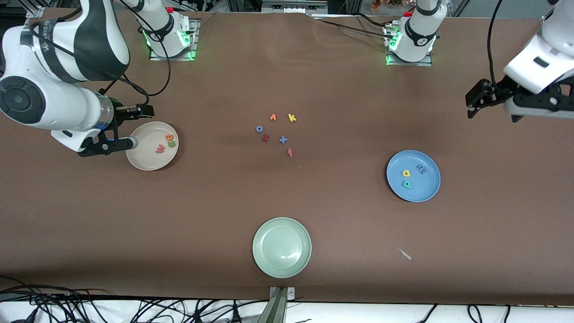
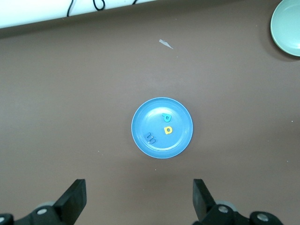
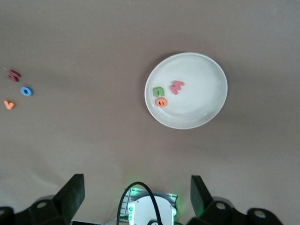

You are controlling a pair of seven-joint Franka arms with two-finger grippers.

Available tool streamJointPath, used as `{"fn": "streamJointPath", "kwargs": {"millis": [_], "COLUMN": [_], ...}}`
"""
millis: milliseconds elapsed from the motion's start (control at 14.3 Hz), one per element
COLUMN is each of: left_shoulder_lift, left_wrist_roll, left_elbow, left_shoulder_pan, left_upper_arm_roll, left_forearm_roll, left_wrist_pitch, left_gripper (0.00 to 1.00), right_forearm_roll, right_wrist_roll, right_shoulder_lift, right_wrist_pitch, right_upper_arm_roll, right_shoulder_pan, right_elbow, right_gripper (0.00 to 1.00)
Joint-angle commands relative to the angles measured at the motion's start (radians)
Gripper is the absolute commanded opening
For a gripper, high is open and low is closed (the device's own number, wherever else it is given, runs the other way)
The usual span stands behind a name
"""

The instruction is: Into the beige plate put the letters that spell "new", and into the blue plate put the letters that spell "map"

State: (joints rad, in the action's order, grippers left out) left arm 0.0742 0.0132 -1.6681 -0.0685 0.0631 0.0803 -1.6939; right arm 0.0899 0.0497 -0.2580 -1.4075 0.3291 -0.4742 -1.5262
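Observation:
The beige plate (image 1: 140, 158) (image 3: 208, 72) lies toward the right arm's end and holds the green n (image 1: 171, 144) (image 3: 158, 92), orange e (image 1: 169, 137) (image 3: 161, 102) and pinkish-red w (image 1: 160, 149) (image 3: 176, 86). In the blue plate (image 1: 427, 185) (image 2: 180, 140), toward the left arm's end, lie the blue m (image 1: 420, 168) (image 2: 151, 138), yellow a (image 1: 406, 173) (image 2: 168, 130) and teal p (image 1: 407, 184) (image 2: 166, 117). My right gripper (image 1: 144, 126) (image 3: 136, 197) hangs open and empty high beside the beige plate. Open and empty too, my left gripper (image 1: 471, 105) (image 2: 139, 201) is raised off to one side of the blue plate.
Loose letters lie mid-table: orange v (image 1: 272, 117), yellow y (image 1: 292, 118), blue o (image 1: 259, 128), dark red k (image 1: 265, 138), a blue cross (image 1: 283, 140) and a red f (image 1: 290, 153). A pale green plate (image 1: 262, 233) and a white scrap (image 1: 405, 254) lie nearer the front camera.

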Motion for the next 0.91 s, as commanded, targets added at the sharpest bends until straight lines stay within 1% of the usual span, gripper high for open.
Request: {"fn": "streamJointPath", "kwargs": {"millis": [0, 70, 140, 210, 281, 421, 491, 631, 701, 842], "left_shoulder_lift": [0.036, 0.029, 0.015, 0.0, -0.005, -0.011, -0.03, -0.063, -0.07, -0.07], "left_wrist_roll": [-0.024, -0.022, -0.015, -0.015, -0.015, -0.015, -0.013, -0.012, -0.007, 0.019], "left_elbow": [-0.059, -0.059, -0.05, -0.029, -0.019, -0.01, 0.017, 0.083, 0.091, 0.091], "left_shoulder_pan": [0.013, 0.044, 0.047, 0.05, 0.052, 0.052, 0.052, 0.052, 0.052, 0.052], "left_upper_arm_roll": [-0.017, -0.016, -0.016, -0.016, -0.016, -0.014, -0.014, -0.013, -0.011, -0.009], "left_forearm_roll": [-0.078, -0.118, -0.123, -0.122, -0.119, -0.12, -0.119, -0.116, -0.117, -0.117], "left_wrist_pitch": [-0.02, -0.017, -0.017, -0.017, -0.012, -0.003, 0.005, 0.075, 0.083, 0.095], "left_gripper": [1.0, 1.0, 1.0, 1.0, 1.0, 1.0, 1.0, 1.0, 1.0, 1.0], "right_forearm_roll": [-0.027, -0.06, -0.087, -0.096, -0.096, -0.096, -0.096, -0.096, -0.099, -0.099], "right_wrist_roll": [0.001, 0.001, -0.004, -0.002, -0.002, -0.004, -0.004, -0.005, -0.004, -0.004], "right_shoulder_lift": [0.066, 0.078, 0.104, 0.117, 0.134, 0.15, 0.157, 0.17, 0.174, 0.178], "right_wrist_pitch": [-0.016, -0.022, -0.027, -0.04, -0.057, -0.088, -0.1, -0.123, -0.128, -0.127], "right_upper_arm_roll": [-0.146, -0.172, -0.214, -0.258, -0.284, -0.295, -0.301, -0.344, -0.358, -0.363], "right_shoulder_pan": [0.155, 0.176, 0.212, 0.262, 0.293, 0.321, 0.344, 0.409, 0.422, 0.437], "right_elbow": [-0.017, -0.02, -0.026, -0.029, -0.034, -0.034, -0.035, -0.046, -0.051, -0.052], "right_gripper": [1.0, 1.0, 1.0, 1.0, 1.0, 1.0, 1.0, 1.0, 1.0, 1.0]}}
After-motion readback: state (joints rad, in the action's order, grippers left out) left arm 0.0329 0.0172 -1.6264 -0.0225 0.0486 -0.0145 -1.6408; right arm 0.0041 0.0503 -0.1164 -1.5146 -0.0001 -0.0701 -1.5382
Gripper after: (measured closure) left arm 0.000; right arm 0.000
